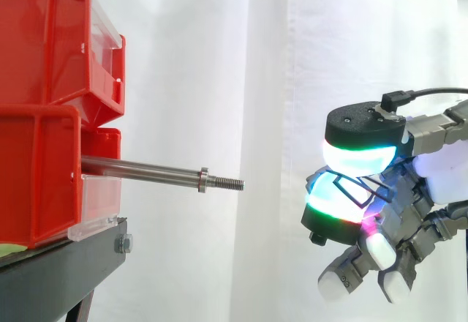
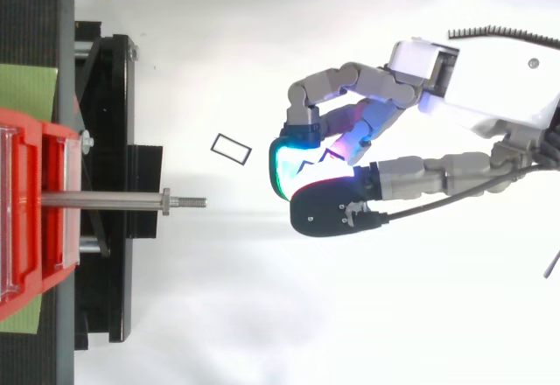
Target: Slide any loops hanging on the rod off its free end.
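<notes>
Off the free end of the rod point(image 1: 139, 170), well apart from its threaded tip, the hand point(image 2: 477, 83) hangs with its fingers curled in and the glowing fingertips point(image 1: 355, 154) pressed toward each other. A thin black loop point(image 2: 308, 164) shows as a wire outline between the pads, so I read this as a pinch on it (contact itself is partly hidden by the glow). The rod juts level from the red bins point(image 1: 44, 117) on the black stand point(image 1: 66, 263) and carries nothing along its visible length. A second loop point(image 2: 231, 148), small and rectangular, sits loose between rod tip and hand, touching neither; cannot tell whether it is falling or lying below. Judgement: the rod looks cleared, and the pinch keeps the wire from slipping.
</notes>
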Robot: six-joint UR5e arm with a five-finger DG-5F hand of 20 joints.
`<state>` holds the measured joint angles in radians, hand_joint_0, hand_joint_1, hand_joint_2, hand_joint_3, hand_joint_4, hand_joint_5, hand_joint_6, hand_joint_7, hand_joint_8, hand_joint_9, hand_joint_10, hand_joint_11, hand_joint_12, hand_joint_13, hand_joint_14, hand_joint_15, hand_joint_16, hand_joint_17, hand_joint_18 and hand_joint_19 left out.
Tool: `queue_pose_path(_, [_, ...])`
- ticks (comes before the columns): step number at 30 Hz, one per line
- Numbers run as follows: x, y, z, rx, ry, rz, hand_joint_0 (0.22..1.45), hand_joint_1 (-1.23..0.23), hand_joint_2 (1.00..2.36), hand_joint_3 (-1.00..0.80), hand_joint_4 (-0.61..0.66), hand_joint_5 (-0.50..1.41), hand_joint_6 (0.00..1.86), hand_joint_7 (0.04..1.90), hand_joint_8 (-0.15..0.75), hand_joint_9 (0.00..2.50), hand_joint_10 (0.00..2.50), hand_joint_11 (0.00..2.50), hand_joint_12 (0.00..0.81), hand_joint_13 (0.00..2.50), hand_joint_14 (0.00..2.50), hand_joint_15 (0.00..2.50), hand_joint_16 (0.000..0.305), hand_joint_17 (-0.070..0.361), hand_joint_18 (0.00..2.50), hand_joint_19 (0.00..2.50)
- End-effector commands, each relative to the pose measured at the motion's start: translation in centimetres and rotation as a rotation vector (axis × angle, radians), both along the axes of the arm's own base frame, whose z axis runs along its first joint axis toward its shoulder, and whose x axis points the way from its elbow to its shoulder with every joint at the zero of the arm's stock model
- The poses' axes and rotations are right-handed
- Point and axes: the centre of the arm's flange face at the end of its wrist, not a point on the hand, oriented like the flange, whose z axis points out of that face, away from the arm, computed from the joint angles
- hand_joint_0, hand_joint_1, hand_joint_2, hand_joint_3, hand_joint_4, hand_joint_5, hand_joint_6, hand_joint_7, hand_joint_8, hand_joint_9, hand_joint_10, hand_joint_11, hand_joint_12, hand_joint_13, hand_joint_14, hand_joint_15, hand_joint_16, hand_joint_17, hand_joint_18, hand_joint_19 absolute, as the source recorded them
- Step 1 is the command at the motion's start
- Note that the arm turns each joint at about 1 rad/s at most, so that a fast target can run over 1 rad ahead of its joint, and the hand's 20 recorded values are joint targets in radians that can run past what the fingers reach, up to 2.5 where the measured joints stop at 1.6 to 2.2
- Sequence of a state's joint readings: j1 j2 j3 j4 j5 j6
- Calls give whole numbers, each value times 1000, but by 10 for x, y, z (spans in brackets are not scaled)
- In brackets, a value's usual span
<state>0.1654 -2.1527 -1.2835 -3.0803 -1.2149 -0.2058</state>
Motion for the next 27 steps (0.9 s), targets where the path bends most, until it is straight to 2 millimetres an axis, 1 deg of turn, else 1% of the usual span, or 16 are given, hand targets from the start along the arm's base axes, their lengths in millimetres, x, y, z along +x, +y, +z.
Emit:
queue_pose_path(1, [-1, 0, 4, -1, -6, -1, 579, -755, 1016, -53, 87, -155, 816, 1227, 299, 944, 14, 474, 365, 606, 2, 58, 55, 123, 772, 442])
queue_pose_path(3, [-2, -1, 9, 0, -12, -3, 585, -767, 1018, -68, 90, -164, 826, 1212, 296, 939, 15, 491, 360, 597, 1, 60, 54, 121, 755, 442])
queue_pose_path(6, [-2, -1, 8, 0, -11, -3, 607, -793, 1018, -178, 72, -179, 828, 1224, 273, 904, 18, 513, 335, 567, 2, 65, 48, 108, 701, 454])
queue_pose_path(7, [-2, -1, 9, 0, -12, -3, 625, -818, 1016, -244, 72, -182, 831, 1209, 272, 897, 18, 518, 335, 560, 1, 60, 48, 108, 701, 441])
queue_pose_path(11, [-2, 0, 8, 1, -11, 0, 648, -838, 1013, -324, 74, -185, 833, 1167, 266, 892, 17, 526, 334, 558, 1, 55, 48, 108, 703, 430])
queue_pose_path(15, [-2, -1, 8, 0, -11, -3, 644, -833, 1010, -375, 75, -174, 825, 1183, 268, 917, 19, 538, 325, 564, 2, 52, 47, 106, 700, 447])
queue_pose_path(18, [-2, -1, 8, 0, -9, -3, 620, -785, 1008, -406, 79, -156, 810, 1217, 274, 965, 18, 516, 321, 593, 4, 63, 46, 104, 713, 456])
queue_pose_path(19, [-2, -1, 9, 0, -12, -3, 603, -726, 1006, -427, 72, -144, 796, 1231, 272, 975, 16, 501, 319, 607, 2, 63, 46, 104, 724, 463])
queue_pose_path(21, [-2, -1, 8, 0, -9, -3, 599, -661, 1006, -438, 75, -129, 774, 1246, 271, 977, 18, 458, 317, 610, 1, 63, 46, 104, 727, 470])
queue_pose_path(23, [-2, 0, 8, 0, -9, -1, 607, -558, 1004, -452, 89, -102, 724, 1281, 264, 979, 13, 404, 311, 625, 1, 67, 46, 103, 731, 487])
queue_pose_path(24, [-2, 0, 8, 0, -9, -1, 608, -547, 1004, -448, 94, -101, 723, 1270, 262, 980, 15, 389, 309, 628, 2, 62, 46, 103, 730, 488])
queue_pose_path(27, [-2, 0, 9, 0, -11, -1, 615, -529, 1007, -418, 102, -86, 688, 1319, 265, 985, 13, 393, 310, 633, 3, 68, 45, 102, 732, 489])
